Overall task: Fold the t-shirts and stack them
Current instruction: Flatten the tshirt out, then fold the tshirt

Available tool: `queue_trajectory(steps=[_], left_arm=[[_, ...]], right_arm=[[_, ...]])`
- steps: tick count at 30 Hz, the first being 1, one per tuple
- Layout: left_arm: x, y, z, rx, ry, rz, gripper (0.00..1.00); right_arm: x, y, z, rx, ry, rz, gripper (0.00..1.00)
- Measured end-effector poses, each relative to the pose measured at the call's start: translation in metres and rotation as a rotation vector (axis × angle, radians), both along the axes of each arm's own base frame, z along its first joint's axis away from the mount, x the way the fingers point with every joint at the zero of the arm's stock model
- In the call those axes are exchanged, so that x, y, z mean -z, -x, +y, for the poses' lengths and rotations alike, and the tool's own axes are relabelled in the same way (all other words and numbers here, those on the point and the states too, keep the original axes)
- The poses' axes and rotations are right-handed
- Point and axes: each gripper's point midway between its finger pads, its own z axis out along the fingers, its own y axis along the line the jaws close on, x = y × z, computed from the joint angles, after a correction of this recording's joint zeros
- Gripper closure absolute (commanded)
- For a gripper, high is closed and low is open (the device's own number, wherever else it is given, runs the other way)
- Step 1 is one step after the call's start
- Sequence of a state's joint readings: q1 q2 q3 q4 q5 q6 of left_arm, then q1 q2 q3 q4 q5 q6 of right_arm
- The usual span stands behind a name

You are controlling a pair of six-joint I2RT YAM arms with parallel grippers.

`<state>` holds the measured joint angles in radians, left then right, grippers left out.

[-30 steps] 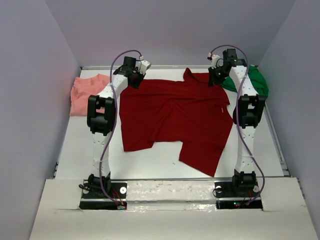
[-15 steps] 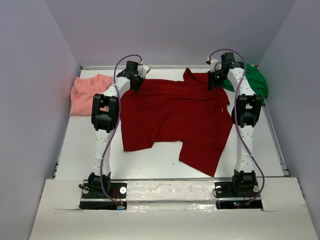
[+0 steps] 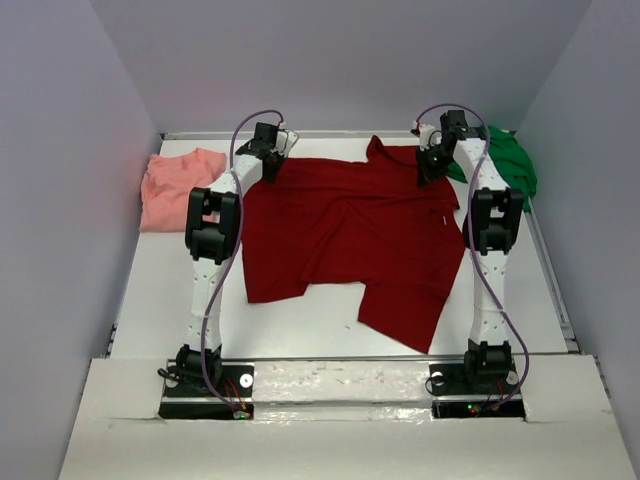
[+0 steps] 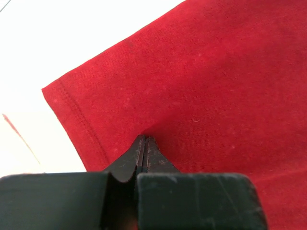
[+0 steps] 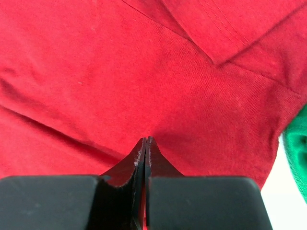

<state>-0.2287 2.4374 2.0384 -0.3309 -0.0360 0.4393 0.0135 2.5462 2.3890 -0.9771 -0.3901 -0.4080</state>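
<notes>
A dark red collared cloth t-shirt [image 3: 350, 235] lies spread and wrinkled across the middle of the white table [image 3: 300, 325], its collar toward the far edge. The left pincer [image 4: 144, 140] is pressed together at the shirt's far-left part, just inside a stitched hem corner. The right pincer [image 5: 146, 140] is pressed together on the far-right part near the collar. Each appears to nip a small pucker of red cloth, though the tips hide the hold itself. 1 salmon-pink cloth t-shirt [image 3: 175, 185] sits bunched at the far left, apart from the red one. 1 bright green cloth t-shirt [image 3: 510, 165] is bunched at the far right, its edge meeting the red shirt.
</notes>
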Motion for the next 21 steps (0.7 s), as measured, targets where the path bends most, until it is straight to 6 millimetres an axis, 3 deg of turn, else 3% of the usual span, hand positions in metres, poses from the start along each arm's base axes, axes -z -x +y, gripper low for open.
queue_trajectory(steps=[6, 21], left_arm=[[0.001, -0.001, 0.006, -0.018, -0.030, -0.011, 1.00], [0.002, -0.005, 0.012, -0.033, -0.090, -0.055, 1.00]], right_arm=[[0.015, -0.001, -0.008, 0.016, 0.044, 0.018, 1.00], [0.016, -0.028, -0.031, 0.089, 0.169, -0.058, 1.00]])
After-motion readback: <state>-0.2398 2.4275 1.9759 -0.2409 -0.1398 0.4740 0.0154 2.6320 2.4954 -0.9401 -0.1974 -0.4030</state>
